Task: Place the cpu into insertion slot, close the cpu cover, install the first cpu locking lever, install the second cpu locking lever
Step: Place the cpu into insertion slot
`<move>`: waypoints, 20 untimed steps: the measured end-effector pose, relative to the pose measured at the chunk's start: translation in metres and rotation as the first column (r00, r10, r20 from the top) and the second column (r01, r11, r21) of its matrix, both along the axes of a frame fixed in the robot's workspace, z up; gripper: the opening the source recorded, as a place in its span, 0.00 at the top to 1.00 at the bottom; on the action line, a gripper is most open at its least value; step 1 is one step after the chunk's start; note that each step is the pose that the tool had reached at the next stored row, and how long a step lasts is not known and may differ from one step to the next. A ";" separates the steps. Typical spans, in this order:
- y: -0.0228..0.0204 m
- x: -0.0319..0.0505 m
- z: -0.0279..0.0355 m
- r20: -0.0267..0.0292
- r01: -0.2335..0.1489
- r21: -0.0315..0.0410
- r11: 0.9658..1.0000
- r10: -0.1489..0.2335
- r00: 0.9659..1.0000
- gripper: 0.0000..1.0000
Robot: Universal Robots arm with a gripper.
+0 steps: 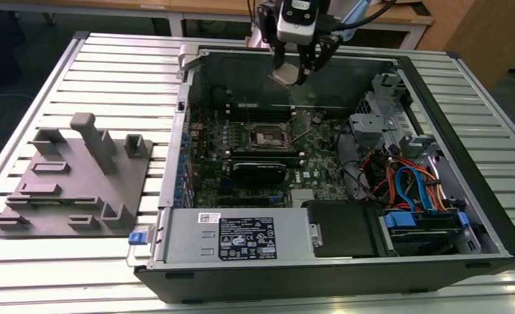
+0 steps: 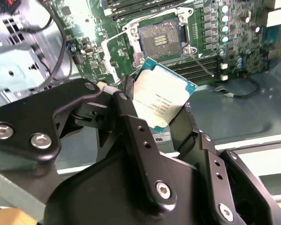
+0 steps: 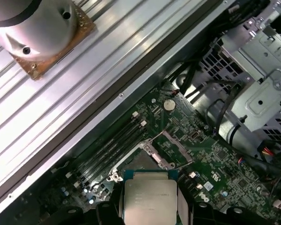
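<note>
Black two-finger gripper (image 1: 290, 74) hangs above the far end of the open black computer case (image 1: 327, 288), over the green motherboard (image 1: 207, 178). Claw is clamped on opposite edges of the small flat square silver-topped cpu (image 2: 161, 99), fingers (image 2: 131, 123) on both sides. Chip is held tilted in the air, apart from the board. In the first wrist view the cpu (image 3: 150, 199) overlaps the near edge of the socket. Square dark insertion slot with silvery frame (image 2: 160, 38) sits bare on the motherboard. Thin silvery cut-out cpu cover (image 2: 114, 54) is swung open beside the slot, and a thin wire lever (image 2: 201, 64) sticks out on the other side. Grey moulded fixture tray (image 1: 74, 186) lies on the slatted metal table (image 1: 109, 59) at the exterior view's left, well apart from the case
</note>
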State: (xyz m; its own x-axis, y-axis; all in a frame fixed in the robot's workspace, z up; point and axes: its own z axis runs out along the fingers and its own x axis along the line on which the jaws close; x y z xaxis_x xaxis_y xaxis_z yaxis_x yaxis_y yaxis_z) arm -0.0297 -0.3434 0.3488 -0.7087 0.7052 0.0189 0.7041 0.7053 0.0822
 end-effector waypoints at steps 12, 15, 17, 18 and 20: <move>0.0000 0.0000 -0.0004 0.000 0.022 0.000 1.000 -0.022 1.000 0.46; 0.0000 0.0000 -0.0004 0.000 0.023 0.000 1.000 -0.023 1.000 0.46; 0.0000 0.0000 -0.0004 0.000 0.023 0.000 1.000 -0.023 1.000 0.46; 0.0000 0.0000 -0.0004 0.000 0.026 0.000 1.000 -0.026 1.000 0.46; 0.0000 0.0000 -0.0005 0.000 0.038 0.000 0.999 -0.038 0.999 0.46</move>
State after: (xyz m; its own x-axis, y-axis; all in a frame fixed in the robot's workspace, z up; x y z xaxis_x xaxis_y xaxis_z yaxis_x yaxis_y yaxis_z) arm -0.0297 -0.3434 0.3482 -0.6810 0.7320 0.0190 0.7307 0.6777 0.0823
